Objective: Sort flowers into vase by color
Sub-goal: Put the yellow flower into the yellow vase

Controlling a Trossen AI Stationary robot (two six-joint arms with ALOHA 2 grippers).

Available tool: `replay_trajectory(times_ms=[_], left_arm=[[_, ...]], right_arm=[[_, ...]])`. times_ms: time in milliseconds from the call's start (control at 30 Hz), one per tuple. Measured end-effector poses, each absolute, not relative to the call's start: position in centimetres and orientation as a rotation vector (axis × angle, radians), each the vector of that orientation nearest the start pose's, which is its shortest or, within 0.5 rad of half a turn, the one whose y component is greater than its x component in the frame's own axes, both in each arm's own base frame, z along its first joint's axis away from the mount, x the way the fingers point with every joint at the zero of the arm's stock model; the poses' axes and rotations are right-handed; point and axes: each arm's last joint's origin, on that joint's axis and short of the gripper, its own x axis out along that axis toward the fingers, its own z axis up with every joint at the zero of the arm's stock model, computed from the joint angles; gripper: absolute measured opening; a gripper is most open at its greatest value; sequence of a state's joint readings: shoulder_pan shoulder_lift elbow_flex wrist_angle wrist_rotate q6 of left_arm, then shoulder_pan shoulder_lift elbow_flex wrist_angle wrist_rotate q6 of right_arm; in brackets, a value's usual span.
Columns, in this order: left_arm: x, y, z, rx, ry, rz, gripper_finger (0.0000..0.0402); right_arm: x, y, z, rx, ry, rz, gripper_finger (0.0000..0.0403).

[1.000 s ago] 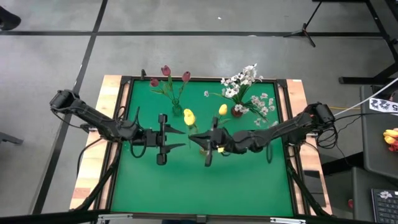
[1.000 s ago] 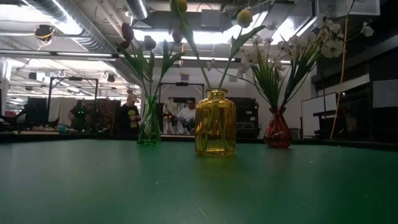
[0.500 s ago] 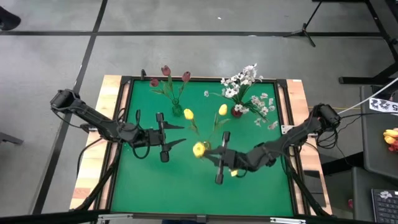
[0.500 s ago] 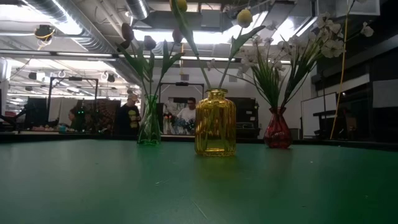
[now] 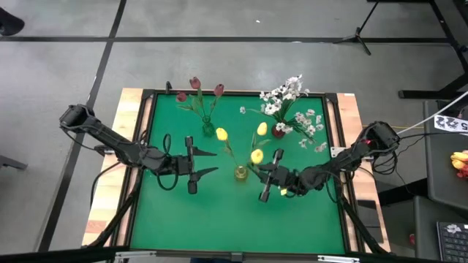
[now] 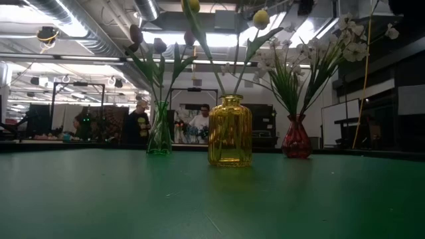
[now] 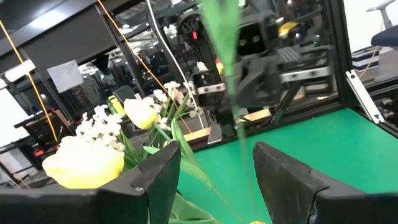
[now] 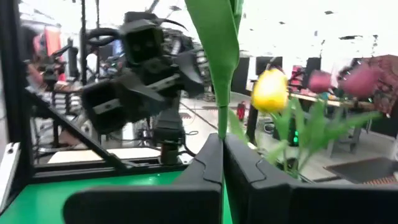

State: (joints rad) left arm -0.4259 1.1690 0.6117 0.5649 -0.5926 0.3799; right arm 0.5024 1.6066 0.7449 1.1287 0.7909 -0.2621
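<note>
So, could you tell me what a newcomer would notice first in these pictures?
Probably the right gripper, shut on a yellow tulip stem beside the yellow vase at mid-table. The left gripper waits open on the vase's other side, while the green vase and red vase stand behind.

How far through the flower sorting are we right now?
Done: maroon tulips in the green vase, white sprays in the red vase, two yellow tulips in the yellow vase. In hand: the right gripper is shut on a third yellow tulip beside that vase. Left gripper waits open.
</note>
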Motion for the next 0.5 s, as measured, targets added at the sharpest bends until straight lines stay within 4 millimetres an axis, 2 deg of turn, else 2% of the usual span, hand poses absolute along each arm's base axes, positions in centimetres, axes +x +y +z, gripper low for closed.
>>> replay_trajectory(times_ms=[133,233,500], left_arm=[[23.3,-8.8,26.8,0.374,0.033,0.164,0.0200],[23.3,-8.7,26.8,0.373,0.033,0.167,0.0200],[23.3,-8.7,26.8,0.373,0.033,0.168,0.0200]], right_arm=[[28.5,12.8,23.4,-0.063,-0.183,-0.329,0.0000],[28.9,12.3,23.1,-0.060,-0.183,-0.322,0.0000],[30.0,12.2,20.7,-0.048,-0.136,-0.332,0.0000]])
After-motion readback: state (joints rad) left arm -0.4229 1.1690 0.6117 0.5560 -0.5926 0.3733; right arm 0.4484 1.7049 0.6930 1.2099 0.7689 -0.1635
